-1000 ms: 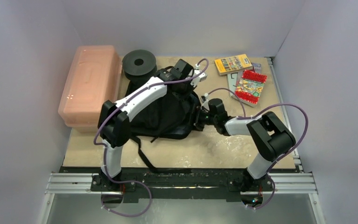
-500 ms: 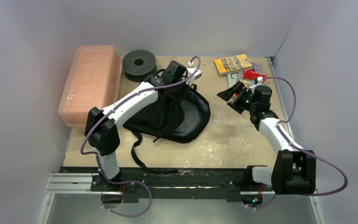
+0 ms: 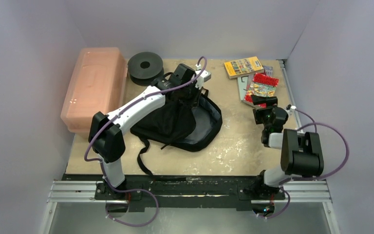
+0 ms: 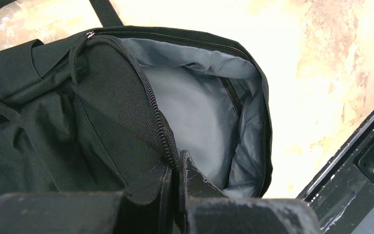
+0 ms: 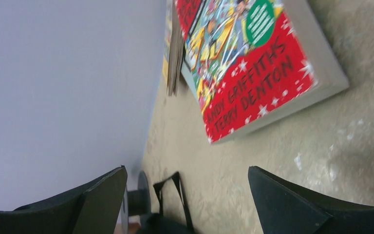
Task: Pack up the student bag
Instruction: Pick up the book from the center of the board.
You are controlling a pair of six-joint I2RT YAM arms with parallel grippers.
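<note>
Tan tabletop (image 3: 243,146), one student bag (image 3: 175,122), one red book (image 3: 259,90), left hand (image 4: 179,163) gripping bag rim, right hand (image 5: 187,171) released

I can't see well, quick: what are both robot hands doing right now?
Left gripper: shut on the backpack's zipper edge.
Right gripper: open, empty, near the red book.

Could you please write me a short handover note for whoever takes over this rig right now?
Left end effector: shut on the bag at its zip edge, holding the mouth open.
Right end effector: open, empty, just short of the red book.
Bag mid-table; red book and yellow book at the far right.
Done: bag open, nothing visible inside.
Left: pick up the books, likely red first, and pack them.
</note>
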